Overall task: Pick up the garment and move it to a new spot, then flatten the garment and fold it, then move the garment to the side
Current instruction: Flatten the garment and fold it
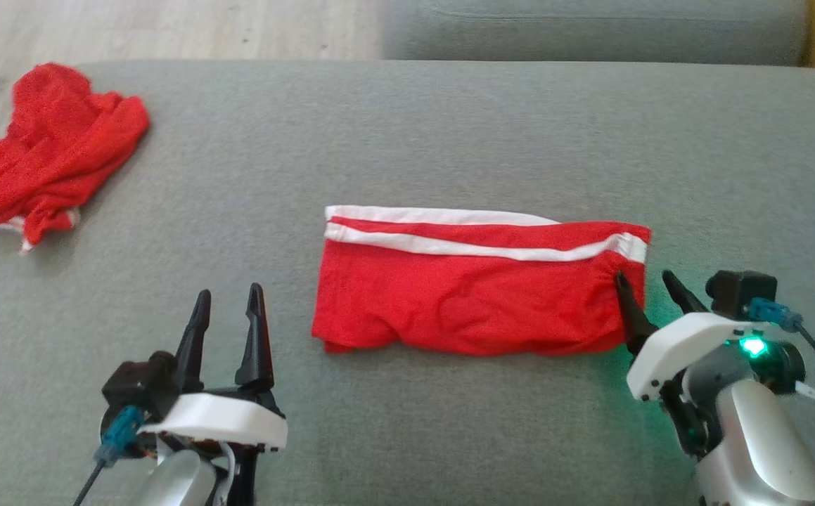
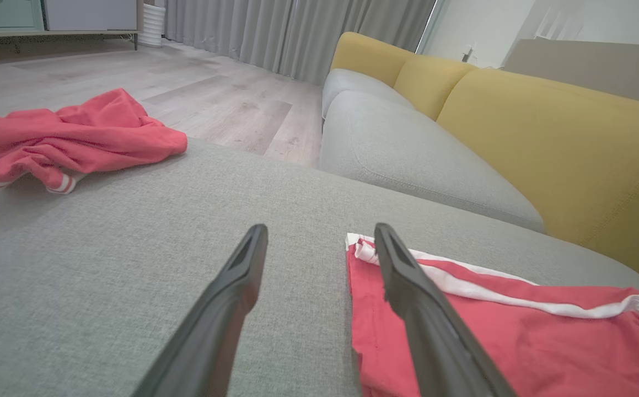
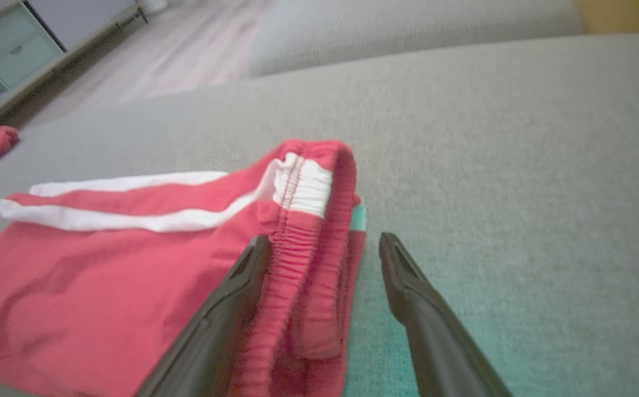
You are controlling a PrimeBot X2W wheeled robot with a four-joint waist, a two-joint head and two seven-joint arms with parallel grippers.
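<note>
Garment [image 1: 477, 295]: red shorts with white stripes, seen folded into a flat oblong, lying mid-way across the grey cushion [image 1: 449, 126]. Stripes run along its far edge; the gathered waistband forms its right end. Some wrinkling is noted along its near edge.

Right hand [image 1: 643, 275]: placed at the garment's waistband end, fingers spread moderately, nothing gripped. One finger is seen over the waistband, the other over bare cushion just right of the garment. Contact with the cloth cannot be judged; the right wrist view is blurred, and the garment's near part is cut off by that view's bottom edge.

Left hand [image 1: 230, 292]: beside the garment's left end, apart from it, fingers spread, nothing held. In the left wrist view one finger overlaps the garment just right of its far left corner, which stays in view.

A second red garment [image 1: 48, 151] lies crumpled well left of the folded one, cut off by the head view's edge. Beyond the garment, wooden floor [image 2: 214, 105] and a yellow backrest [image 2: 545, 132] are recorded.
</note>
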